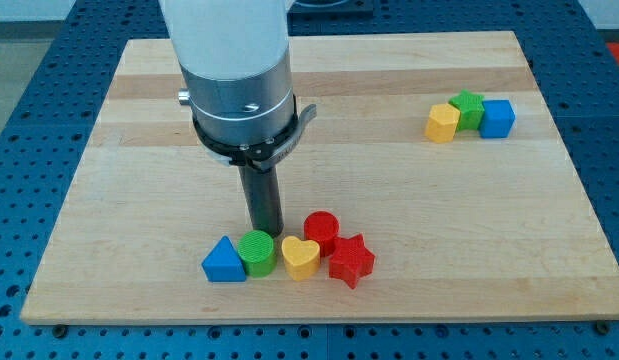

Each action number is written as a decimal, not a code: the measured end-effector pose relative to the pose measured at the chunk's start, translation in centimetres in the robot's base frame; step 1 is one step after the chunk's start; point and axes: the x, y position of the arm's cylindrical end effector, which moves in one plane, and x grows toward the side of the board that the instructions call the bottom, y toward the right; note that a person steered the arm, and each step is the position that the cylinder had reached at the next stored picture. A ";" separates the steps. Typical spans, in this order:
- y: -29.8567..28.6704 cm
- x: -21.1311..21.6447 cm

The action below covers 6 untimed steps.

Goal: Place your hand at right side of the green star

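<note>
The green star (468, 107) sits near the view's top right on the wooden board (389, 200), wedged between a yellow block (442, 123) on its left and a blue cube (498, 118) on its right. My tip (266, 232) is far away at the view's lower left of the star, just above a green cylinder (256, 252) and left of a red cylinder (321, 231).
A cluster lies near the view's bottom centre: a blue triangle (224, 262), the green cylinder, a yellow heart (300, 258), the red cylinder and a red star (351, 261). The arm's wide white and grey body (239, 80) hangs over the board's upper left.
</note>
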 end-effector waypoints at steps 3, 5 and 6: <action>0.0 0.5; 0.8 -4.2; 2.5 -4.5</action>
